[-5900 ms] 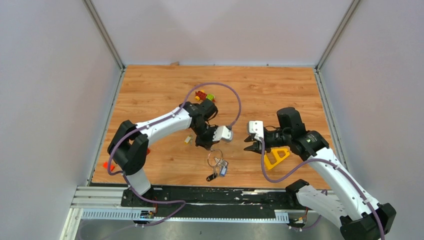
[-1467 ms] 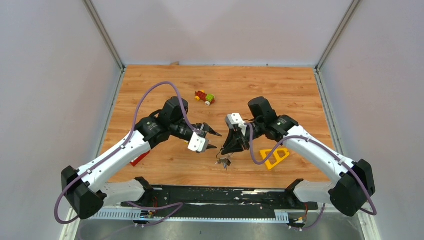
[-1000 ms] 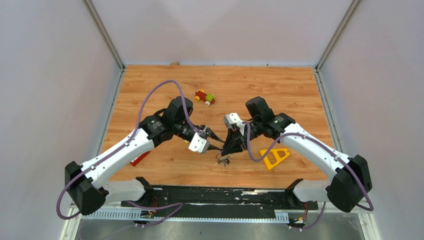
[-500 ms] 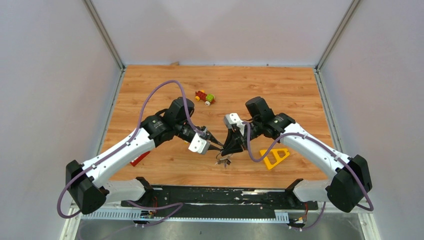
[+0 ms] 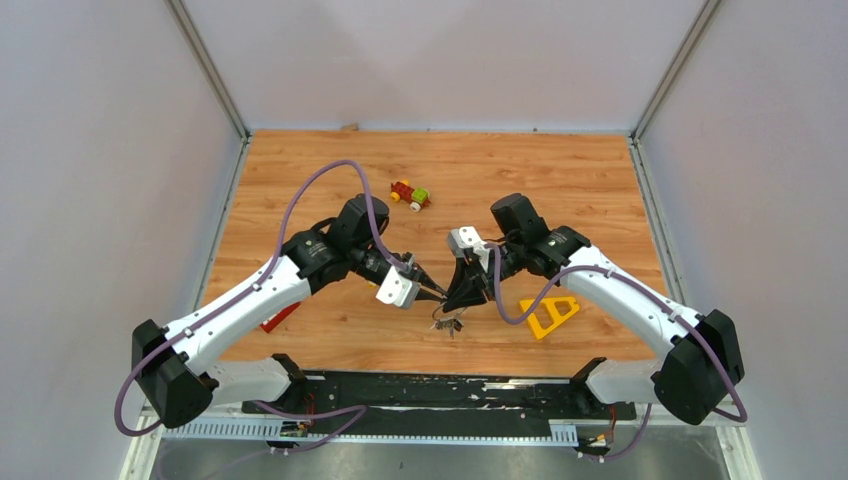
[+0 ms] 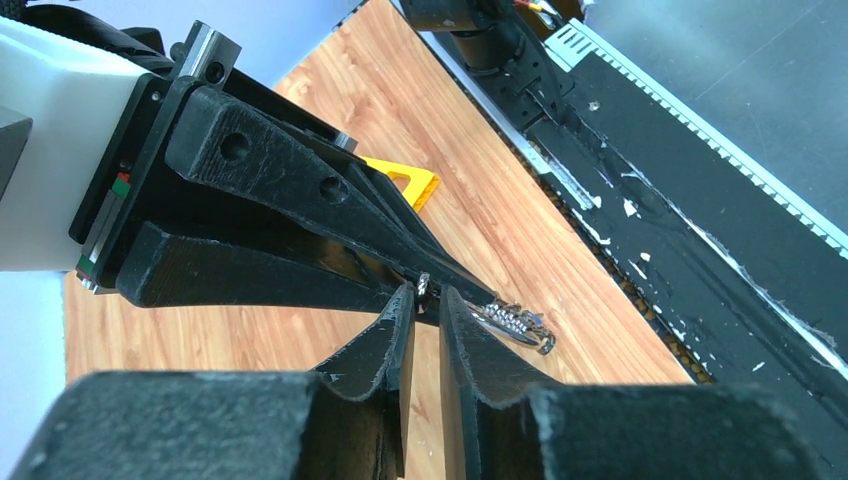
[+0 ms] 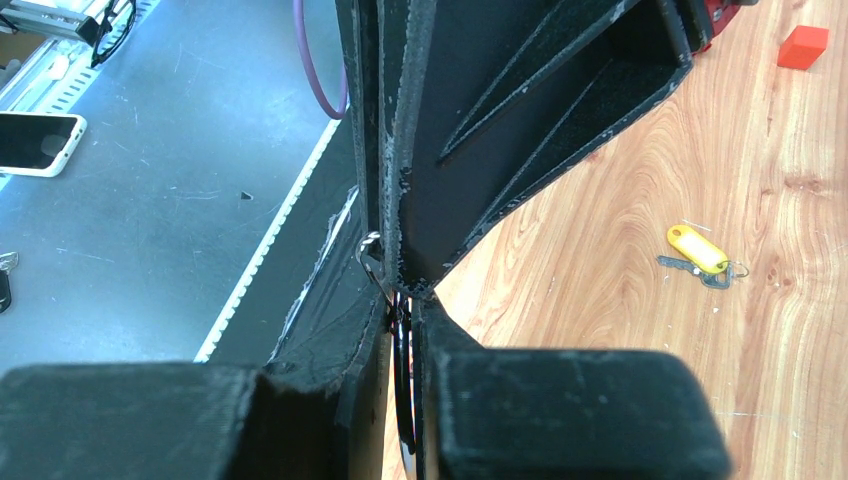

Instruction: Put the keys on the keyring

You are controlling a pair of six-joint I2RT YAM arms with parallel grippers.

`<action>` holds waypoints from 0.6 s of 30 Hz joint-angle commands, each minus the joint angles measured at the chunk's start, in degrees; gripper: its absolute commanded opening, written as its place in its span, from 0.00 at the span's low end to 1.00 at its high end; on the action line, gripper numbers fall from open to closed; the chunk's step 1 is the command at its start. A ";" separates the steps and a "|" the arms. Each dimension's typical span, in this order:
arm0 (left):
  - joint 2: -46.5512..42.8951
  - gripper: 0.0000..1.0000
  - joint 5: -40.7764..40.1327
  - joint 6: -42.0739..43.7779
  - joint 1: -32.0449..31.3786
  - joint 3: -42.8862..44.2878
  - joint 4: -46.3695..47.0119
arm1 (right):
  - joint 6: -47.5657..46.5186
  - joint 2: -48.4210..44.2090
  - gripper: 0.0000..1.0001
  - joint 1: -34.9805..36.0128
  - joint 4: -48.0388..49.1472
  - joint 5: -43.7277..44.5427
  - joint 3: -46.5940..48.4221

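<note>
wood table (image 5: 560, 180), near centre: right gripper (image 5: 455, 303) clamped on the keyring (image 6: 423, 287), a bunch of keys (image 5: 450, 323) dangling under it. left gripper (image 5: 438, 293) tip to tip with it, jaws a narrow slit around the ring wire; cannot tell if they pinch it. yellow-tagged key (image 7: 697, 250) lies apart on the wood. toy car (image 5: 410, 194) on the far side, yellow triangle (image 5: 545, 315) to the right.

Thin silver keyring (image 6: 423, 285), pinched in my right gripper (image 5: 452, 303) above the middle of the tabletop (image 5: 560, 170), dangled bunched silver keys (image 5: 450, 322); one yellow-tagged key (image 7: 697, 250) lay flat.
</note>
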 commanded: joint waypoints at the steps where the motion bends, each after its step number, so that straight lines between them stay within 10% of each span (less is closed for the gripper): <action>1: 0.37 0.21 2.71 -0.80 -0.34 1.99 1.33 | -1.24 -0.02 0.00 -0.24 0.15 -2.35 2.85; 18: -2.11 0.00 -0.71 -10.72 -0.38 -0.58 7.78 | -0.40 -1.06 0.05 -0.57 0.37 -0.89 3.05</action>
